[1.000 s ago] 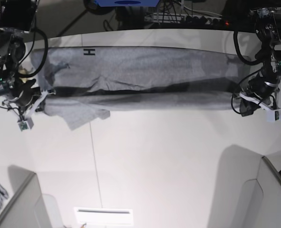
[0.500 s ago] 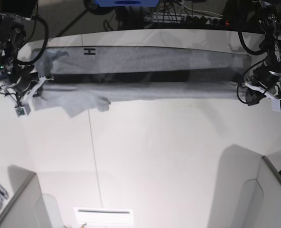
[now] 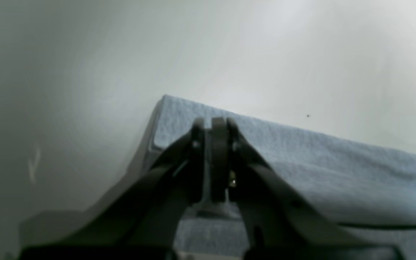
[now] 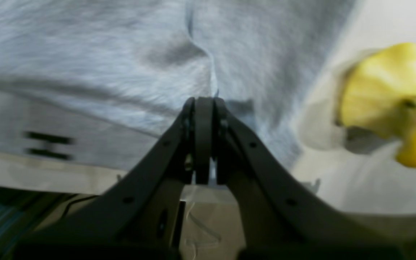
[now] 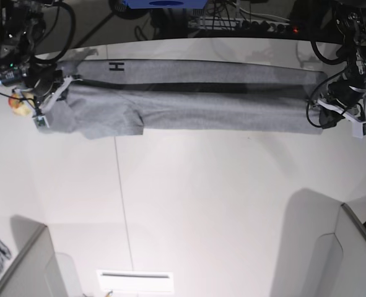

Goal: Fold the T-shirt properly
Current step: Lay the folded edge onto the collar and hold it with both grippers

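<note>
Two tools pinch the T-shirt point(image 5: 195, 102), stretched across the table point(image 5: 201, 204) toward twelve o'clock. Left tool point(image 3: 213, 124), at three o'clock, is clamped tight on the cloth's corner; right tool point(image 4: 202, 103), at nine o'clock, grips a seam beside a yellow-and-red toy point(image 4: 395, 101).
</note>
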You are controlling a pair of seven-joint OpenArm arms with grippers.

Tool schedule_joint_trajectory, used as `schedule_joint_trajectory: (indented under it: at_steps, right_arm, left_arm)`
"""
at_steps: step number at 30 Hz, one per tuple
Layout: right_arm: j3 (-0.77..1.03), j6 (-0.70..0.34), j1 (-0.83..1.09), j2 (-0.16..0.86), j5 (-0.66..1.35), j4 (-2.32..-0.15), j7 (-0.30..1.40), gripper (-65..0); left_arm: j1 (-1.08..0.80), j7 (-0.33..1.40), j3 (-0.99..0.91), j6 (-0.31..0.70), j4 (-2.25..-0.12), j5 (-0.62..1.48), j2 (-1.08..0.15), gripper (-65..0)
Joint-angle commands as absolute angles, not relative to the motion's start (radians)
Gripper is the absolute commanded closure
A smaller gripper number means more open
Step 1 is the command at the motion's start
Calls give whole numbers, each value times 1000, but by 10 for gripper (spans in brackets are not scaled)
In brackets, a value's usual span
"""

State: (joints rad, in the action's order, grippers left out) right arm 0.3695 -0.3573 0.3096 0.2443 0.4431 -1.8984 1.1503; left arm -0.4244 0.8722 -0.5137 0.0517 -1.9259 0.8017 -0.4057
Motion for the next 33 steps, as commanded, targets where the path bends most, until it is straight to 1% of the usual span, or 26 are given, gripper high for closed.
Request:
schedule_joint_trajectory:
  at_steps: [1,8,12,15,21,32,33]
  right_arm:
    - [380,-358,305,260,441,-1922,1136,0]
    - [380,-358,303,266,429,-1916,1129,0]
    - [371,-358,300,254,305,-1916,1129,0]
    - [369,-366,300,226,243,-1916,1129,0]
    - [306,-366,305,222,239,-1916,1129,0]
    - [302,-360,318,206,237,-1902,1138,0]
    - [302,-360,323,206,237,-1905,1138,-29]
  left_arm:
    - [-423,849,-522,47,-1939,802,-424,0]
    - [-444,849,-521,47,-1936,802,-427,0]
    - [-453,849,-521,47,-1933,802,-427,0]
    - [-466,849,-521,45,-1933,802,-427,0]
    - [-472,849,-521,45,-1893,800,-426,0]
    - [-475,849,-521,44,-1877,800,-423,0]
    - [-475,849,-521,44,-1877,800,-423,0]
